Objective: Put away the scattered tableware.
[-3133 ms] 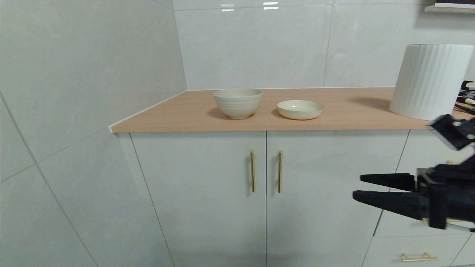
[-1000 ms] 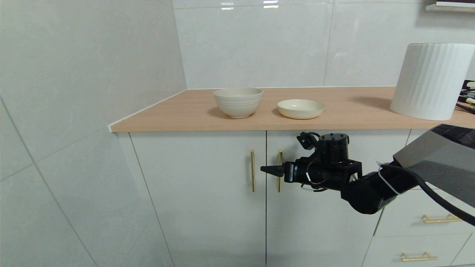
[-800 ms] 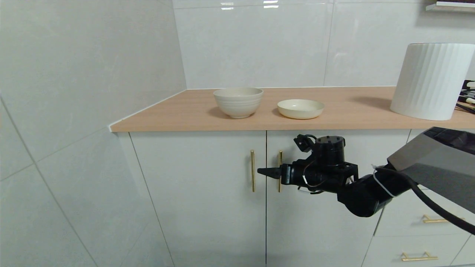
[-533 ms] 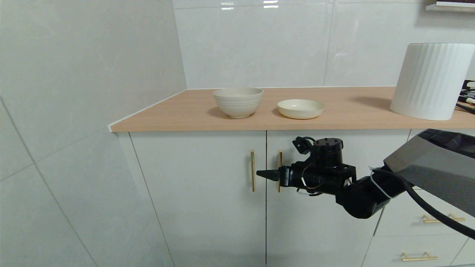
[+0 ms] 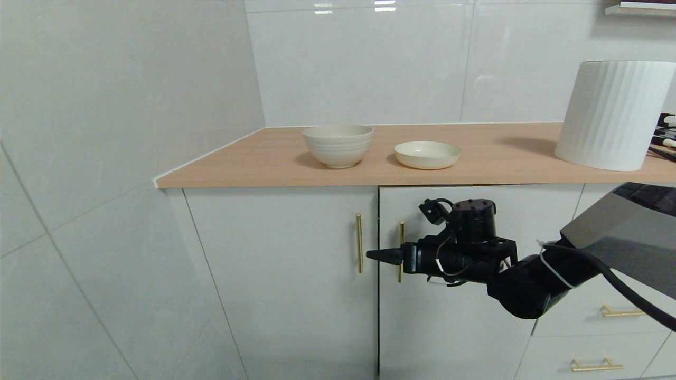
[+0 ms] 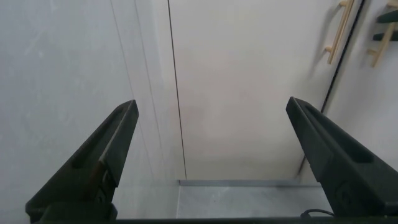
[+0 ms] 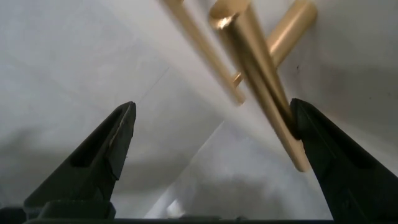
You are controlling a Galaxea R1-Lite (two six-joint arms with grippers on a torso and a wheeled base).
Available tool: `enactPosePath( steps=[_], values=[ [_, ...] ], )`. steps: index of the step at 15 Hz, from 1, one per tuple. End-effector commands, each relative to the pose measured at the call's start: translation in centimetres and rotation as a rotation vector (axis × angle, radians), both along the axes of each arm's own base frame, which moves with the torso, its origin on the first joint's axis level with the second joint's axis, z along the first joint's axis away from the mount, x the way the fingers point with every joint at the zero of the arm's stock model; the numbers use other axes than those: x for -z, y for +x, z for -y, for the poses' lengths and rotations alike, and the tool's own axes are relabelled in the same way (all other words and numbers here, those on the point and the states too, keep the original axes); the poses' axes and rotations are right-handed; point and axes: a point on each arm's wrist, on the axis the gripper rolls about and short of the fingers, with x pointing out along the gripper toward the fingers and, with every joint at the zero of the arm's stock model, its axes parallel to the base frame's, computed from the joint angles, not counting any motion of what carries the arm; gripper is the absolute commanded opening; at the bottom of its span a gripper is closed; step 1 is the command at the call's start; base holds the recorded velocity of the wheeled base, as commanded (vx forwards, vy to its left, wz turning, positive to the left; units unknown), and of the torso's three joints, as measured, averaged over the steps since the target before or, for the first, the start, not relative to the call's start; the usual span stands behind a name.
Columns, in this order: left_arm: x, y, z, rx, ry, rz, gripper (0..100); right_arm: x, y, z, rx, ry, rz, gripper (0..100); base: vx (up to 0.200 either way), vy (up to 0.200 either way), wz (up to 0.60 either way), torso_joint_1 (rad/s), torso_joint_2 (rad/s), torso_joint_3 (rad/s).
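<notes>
My right gripper (image 5: 379, 256) crosses and hides the middle of the slim brass handle (image 5: 401, 232) on the right cabinet door (image 5: 475, 338). From my right wrist that handle is a close blur. The tall white ribbed cylinder (image 5: 615, 116) just reaches the head view's right edge. The dark objects (image 5: 666, 141) beside it are too cropped to identify.

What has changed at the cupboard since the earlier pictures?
The right gripper swung left from the lower right to the right door's handle, jaws open around it, and the right door has come slightly ajar. The bowl, the dish and the left door stayed as they were.
</notes>
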Motion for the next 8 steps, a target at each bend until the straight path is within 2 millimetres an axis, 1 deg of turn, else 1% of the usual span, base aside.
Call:
enactPosePath(
  steps=[1, 3, 7, 8],
  values=[
    [0.0, 0.0, 0.0, 0.000, -0.001, 0.000, 100, -1.7, -1.5, 0.7, -0.054, 0.035, -0.006, 100, 0.000, 0.000, 0.00, 0.000, 0.00, 0.000],
    [0.0, 0.0, 0.0, 0.000, 0.000, 0.000, 100, -2.1, -3.0, 1.3, -0.105, 0.042, -0.025, 100, 0.000, 0.000, 0.00, 0.000, 0.00, 0.000],
    [0.0, 0.0, 0.0, 0.000, 0.000, 0.000, 100, -2.3, -6.8, 1.7, -0.166, 0.025, -0.070, 100, 0.000, 0.000, 0.00, 0.000, 0.00, 0.000],
    [0.0, 0.0, 0.0, 0.000, 0.000, 0.000, 100, -2.4, -7.5, 1.9, -0.172, 0.023, -0.076, 100, 0.000, 0.000, 0.00, 0.000, 0.00, 0.000]
  ],
)
